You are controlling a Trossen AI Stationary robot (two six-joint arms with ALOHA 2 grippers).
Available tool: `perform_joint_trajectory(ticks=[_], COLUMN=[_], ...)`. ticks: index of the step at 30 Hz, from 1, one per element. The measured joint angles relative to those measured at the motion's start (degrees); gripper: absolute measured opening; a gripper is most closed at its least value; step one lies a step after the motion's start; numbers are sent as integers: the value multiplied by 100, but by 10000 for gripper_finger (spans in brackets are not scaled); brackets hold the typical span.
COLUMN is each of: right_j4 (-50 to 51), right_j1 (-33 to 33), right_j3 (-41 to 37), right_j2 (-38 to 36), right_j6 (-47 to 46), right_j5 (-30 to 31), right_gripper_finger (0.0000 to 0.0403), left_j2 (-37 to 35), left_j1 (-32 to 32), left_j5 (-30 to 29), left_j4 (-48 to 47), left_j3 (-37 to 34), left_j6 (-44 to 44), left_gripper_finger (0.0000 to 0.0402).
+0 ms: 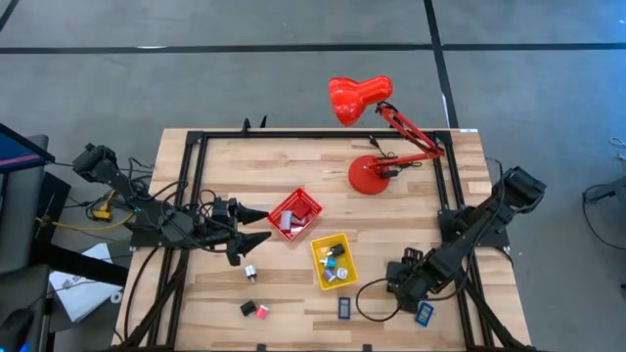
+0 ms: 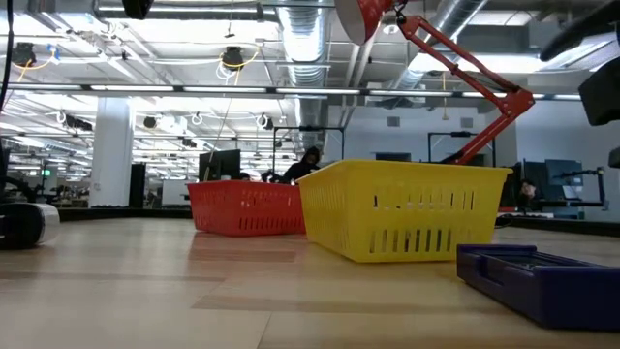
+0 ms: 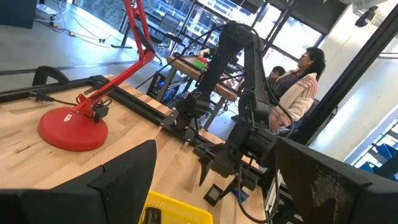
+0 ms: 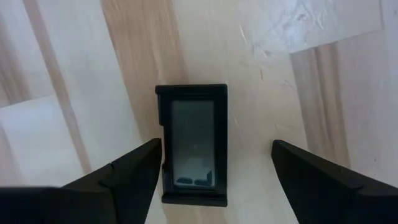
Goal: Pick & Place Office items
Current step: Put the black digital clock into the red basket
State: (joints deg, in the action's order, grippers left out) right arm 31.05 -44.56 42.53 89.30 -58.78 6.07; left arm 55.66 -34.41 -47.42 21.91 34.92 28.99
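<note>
Jaws of the right gripper (image 4: 211,171) stood spread above a flat black rectangle (image 4: 191,144) lying on the table (image 4: 74,56). It looked light, stiff and thin, probably smooth enough to slip, so its long edges seemed the surest hold. A blue piece (image 1: 424,314) lay just beside the right gripper, another dark piece (image 1: 344,308) nearby; the yellow tray (image 1: 334,262) and red tray (image 1: 294,214) were near, the red desk lamp (image 1: 370,176) well apart. Left gripper (image 1: 252,228) waited, jaws spread, beside the red tray
</note>
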Motion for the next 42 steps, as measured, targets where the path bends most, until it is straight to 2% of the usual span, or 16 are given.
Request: perform_joint_trajectory(ticks=[5, 15, 25, 35, 42], right_j4=[-103, -231, -508, -582, 196], right_j1=[0, -4, -4, 8, 141], right_j3=[-80, -99, -99, -16, 805], right_j2=[-17, -10, 4, 13, 13], right_j6=[-21, -20, -19, -337, 89], right_j5=[42, 50, 17, -70, -64], right_gripper_finger=[291, 235, 121, 133, 126], left_j2=[2, 0, 0, 0, 0], left_j1=[-2, -1, -2, 0, 0], left_j5=[-46, -74, -76, -76, -79], left_j4=[0, 0, 0, -1, -2], left_j3=[0, 0, 0, 0, 0], left_j6=[2, 2, 2, 2, 2], left_gripper_finger=[324, 324, 324, 324, 324])
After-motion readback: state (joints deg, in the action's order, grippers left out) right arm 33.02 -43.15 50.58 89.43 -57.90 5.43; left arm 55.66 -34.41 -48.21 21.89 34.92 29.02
